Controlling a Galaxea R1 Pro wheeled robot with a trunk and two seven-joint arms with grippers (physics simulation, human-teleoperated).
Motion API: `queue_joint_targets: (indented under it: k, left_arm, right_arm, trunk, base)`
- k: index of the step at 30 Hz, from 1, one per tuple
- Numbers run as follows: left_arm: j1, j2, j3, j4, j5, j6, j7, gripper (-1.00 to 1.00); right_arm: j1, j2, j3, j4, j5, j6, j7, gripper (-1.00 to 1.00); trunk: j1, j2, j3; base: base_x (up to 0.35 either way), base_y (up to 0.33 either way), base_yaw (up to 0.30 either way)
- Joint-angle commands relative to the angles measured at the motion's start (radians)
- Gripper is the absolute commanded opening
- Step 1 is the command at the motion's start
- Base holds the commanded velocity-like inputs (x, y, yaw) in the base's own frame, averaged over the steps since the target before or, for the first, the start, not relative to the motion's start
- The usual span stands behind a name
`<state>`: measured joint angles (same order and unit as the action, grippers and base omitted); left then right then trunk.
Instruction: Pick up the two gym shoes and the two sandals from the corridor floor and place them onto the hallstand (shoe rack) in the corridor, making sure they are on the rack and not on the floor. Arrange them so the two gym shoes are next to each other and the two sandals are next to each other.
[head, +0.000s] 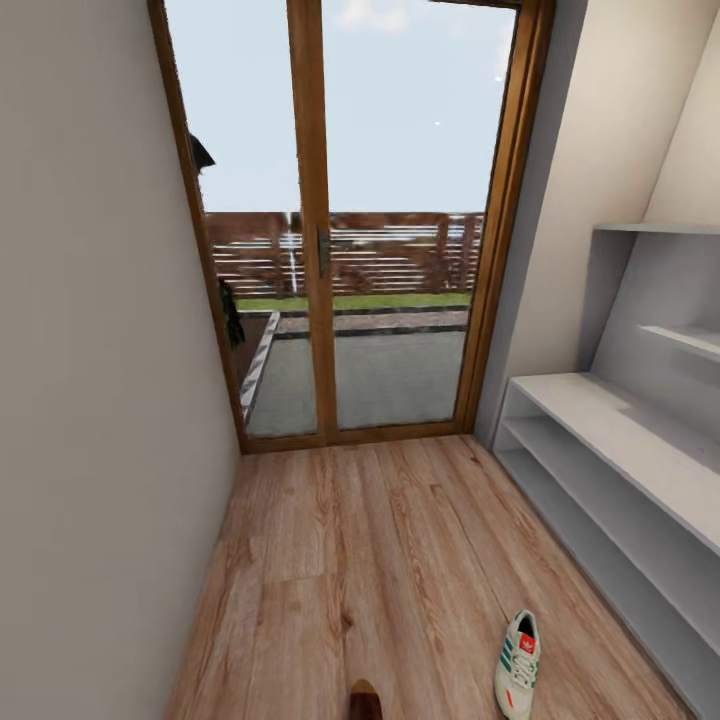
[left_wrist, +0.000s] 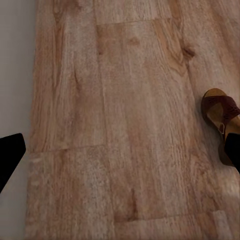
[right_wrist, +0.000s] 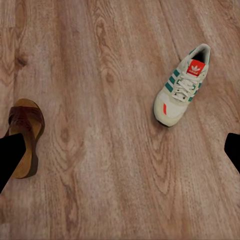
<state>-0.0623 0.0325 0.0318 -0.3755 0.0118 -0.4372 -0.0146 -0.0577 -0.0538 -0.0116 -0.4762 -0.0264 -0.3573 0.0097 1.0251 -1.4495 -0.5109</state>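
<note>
Wood-plank corridor floor, light brown, grain visible, running up to a glazed door with a brown frame.

Cut off or obscured: one sandal shows just its dark toe at the head view's lower edge. In the left wrist view that sandal is partly covered by a dark fingertip; in the right wrist view its heel end lies behind the right pincer's dark fingertip. Hallstand, light grey, is cropped at the picture's right edge, its shelves bare where visible.

Gym shoe: one, white with teal stripes and a red tongue patch, flat on the floor near the hallstand's lower shelf, apart from the sandal. Seen from the right wrist, it lies ahead of the right pincer, untouched.

Left pincer: fingers spread wide, nothing held; sandal beside one fingertip.
Right pincer: fingers spread wide, nothing held; sandal towards one fingertip, gym shoe towards the other.

Surroundings: plain pale wall facing the hallstand across the corridor.
</note>
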Motion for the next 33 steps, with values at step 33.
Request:
queue_joint_targets:
  k: [33]
  left_arm:
    - [-0.289, 0.095, -0.011, -0.009, -0.028, 0.216, 0.005, 1.0]
  right_arm:
    - [-0.005, -0.006, 0.001, -0.135, 0.001, 0.001, 0.002, 1.0]
  trunk:
    - [0.0, -0.001, -0.001]
  base:
    - [0.0, 0.002, 0.0]
